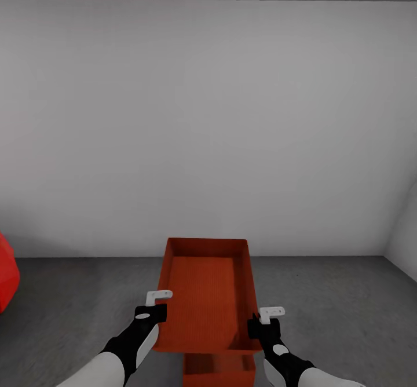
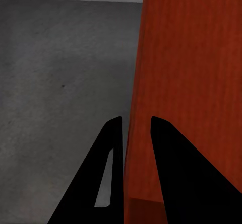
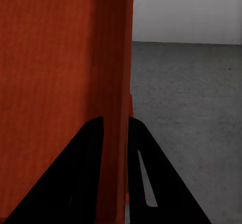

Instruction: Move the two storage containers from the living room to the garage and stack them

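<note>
An orange-red storage container (image 1: 207, 291) sits level between my two hands in the head view, open top up and empty. My left gripper (image 1: 157, 306) is shut on its left wall, and the left wrist view has the black fingers (image 2: 108, 168) straddling that wall (image 2: 191, 83). On the opposite wall my right gripper (image 1: 262, 320) is shut, its fingers (image 3: 143, 173) either side of the thin edge (image 3: 60, 83). The second storage container (image 1: 219, 371) lies directly underneath, mostly covered by the held one. Whether the two touch I cannot tell. Below both is the garage's dark grey floor (image 1: 69, 300).
A plain white wall (image 1: 208, 114) stands close ahead. Part of a red car (image 1: 6, 280) pokes in at the left edge. Another white wall (image 1: 405, 230) closes the right corner. Bare concrete (image 1: 336, 300) lies on both sides of the containers.
</note>
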Motion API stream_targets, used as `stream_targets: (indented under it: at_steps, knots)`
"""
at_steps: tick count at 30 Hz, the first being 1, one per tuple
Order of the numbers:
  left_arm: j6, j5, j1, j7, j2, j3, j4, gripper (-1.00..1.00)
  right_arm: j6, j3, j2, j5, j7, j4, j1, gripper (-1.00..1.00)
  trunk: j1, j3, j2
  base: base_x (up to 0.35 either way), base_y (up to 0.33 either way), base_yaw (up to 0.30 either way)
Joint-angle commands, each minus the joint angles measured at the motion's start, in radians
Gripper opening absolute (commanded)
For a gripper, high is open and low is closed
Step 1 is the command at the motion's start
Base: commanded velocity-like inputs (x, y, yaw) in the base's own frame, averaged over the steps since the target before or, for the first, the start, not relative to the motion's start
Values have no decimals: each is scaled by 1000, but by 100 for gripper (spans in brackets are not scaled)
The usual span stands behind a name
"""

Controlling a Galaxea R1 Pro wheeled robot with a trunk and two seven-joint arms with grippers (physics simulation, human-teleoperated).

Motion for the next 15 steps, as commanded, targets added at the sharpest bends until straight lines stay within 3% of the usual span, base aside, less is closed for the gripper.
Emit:
stream_targets:
  at_steps: [1, 15]
  knots:
    - [6, -6, -1, 12, 0, 4, -7, -100, -6, -14, 0, -30, -9, 5, -1, -100, 0, -2, -1, 0, -26, 0]
    - [6, -4, -1, 12, 0, 4, -4, -100, -6, -14, 0, -30, -9, 5, -1, -100, 0, -2, -1, 0, -241, 0]
